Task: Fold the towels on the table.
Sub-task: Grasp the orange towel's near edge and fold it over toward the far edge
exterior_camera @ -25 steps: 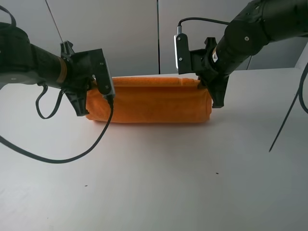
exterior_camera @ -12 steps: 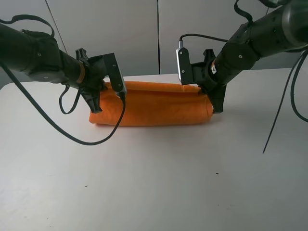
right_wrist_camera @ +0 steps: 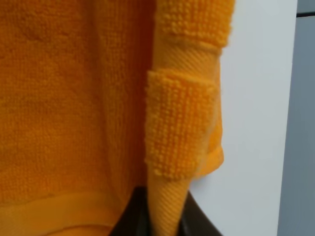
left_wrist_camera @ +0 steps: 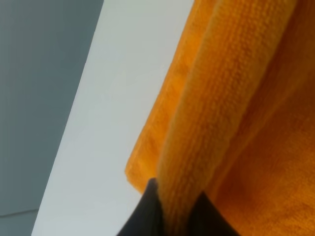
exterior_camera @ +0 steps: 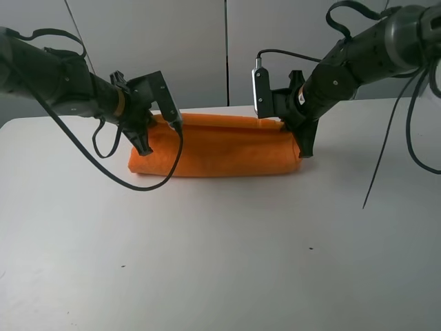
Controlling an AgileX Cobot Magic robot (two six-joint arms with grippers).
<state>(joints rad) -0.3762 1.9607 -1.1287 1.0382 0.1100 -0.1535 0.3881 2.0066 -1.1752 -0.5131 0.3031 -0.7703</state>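
One bright orange terry-cloth towel (exterior_camera: pixel 220 148) lies as a long doubled band toward the far side of the large white smooth-topped table (exterior_camera: pixel 220 269), its length running between the two arms. At its left end the left gripper (exterior_camera: pixel 142 140) is pinched tight on a ridge of cloth, which the left wrist view shows squeezed between the dark fingertips (left_wrist_camera: pixel 147 211). At the right end the right gripper (exterior_camera: pixel 304 143) likewise nips the hemmed corner, woven band and all. From where I stand the worry is uneven travel: if one arm carries its end farther or faster than the other, I'd expect the upper layer to skew and the edges to land out of line. Each hold looks to be a thin bite of thick pile, so a sharp pull might let a corner slide free and flop open. Too much stretch between the two could also drag the whole towel across the slick top instead of folding it. A black cable (exterior_camera: pixel 160 184) loops down from the left arm over the towel's front edge, and it might catch the cloth.
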